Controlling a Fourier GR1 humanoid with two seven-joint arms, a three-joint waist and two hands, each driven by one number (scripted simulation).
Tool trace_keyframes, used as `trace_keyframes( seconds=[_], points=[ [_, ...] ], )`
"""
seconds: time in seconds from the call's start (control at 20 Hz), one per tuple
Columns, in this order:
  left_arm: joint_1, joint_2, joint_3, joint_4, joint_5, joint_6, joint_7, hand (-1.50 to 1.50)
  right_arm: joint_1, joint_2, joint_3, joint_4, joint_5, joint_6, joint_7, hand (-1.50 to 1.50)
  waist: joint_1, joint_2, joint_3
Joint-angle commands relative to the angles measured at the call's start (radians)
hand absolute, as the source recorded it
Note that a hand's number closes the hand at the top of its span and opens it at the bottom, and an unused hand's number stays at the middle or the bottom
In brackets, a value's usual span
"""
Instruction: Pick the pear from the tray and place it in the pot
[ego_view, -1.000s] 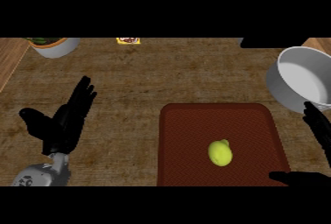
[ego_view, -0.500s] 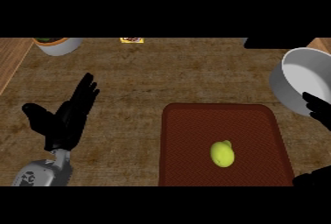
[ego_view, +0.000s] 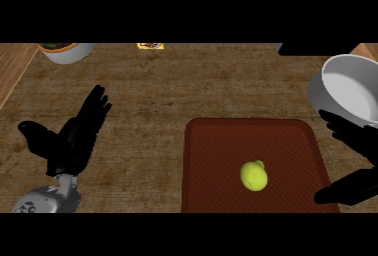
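Lying on the red tray (ego_view: 214, 150), near its middle, the pear (ego_view: 253, 176) was untouched. The right hand (ego_view: 353, 136) sat at the tray's right edge beside the white pot (ego_view: 358, 92), fingers apart; the left hand (ego_view: 74, 142) rested over the worktop (ego_view: 184, 85), fingers straight.

You can see the left hand (ego_view: 68, 149) is all black, with long thin fingers (ego_view: 94, 107) and a thick thumb (ego_view: 34, 132). Below it, the forearm (ego_view: 46, 201) is grey and round with small dark marks. The right hand (ego_view: 351, 134) is black too.
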Motion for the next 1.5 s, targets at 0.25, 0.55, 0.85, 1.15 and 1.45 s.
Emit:
trace_keyframes(
  seconds=[0.25, 0.55, 0.85, 1.15, 1.45],
  points=[
    [0.000, -0.059, -0.002, 0.010, -0.051, -0.001, 0.012, 0.00, 0.013, 0.108, 0.060, 0.037, 0.119, 0.098, 0.086, -1.50, -0.007, -0.001, 0.000],
    [-0.063, -0.048, 0.076, 0.061, -0.036, -0.049, 0.017, 0.00, -0.029, 0.233, 0.081, -0.003, 0.210, 0.049, 0.196, -1.50, -0.008, -0.001, 0.000],
    [0.013, -0.088, 0.062, 0.023, -0.073, -0.071, -0.005, 0.00, -0.038, 0.295, 0.022, 0.007, 0.269, 0.100, 0.190, -1.50, -0.006, 0.000, 0.000],
    [0.041, -0.110, 0.052, 0.025, -0.085, -0.081, -0.031, 0.00, -0.067, 0.390, 0.097, 0.053, 0.358, 0.038, 0.251, -1.50, -0.005, -0.001, 0.000],
    [-0.032, -0.081, 0.095, 0.011, -0.086, -0.088, 0.037, 0.00, -0.101, 0.375, 0.079, 0.205, 0.378, 0.087, 0.212, -1.50, -0.004, 0.000, 0.000]
  ],
)
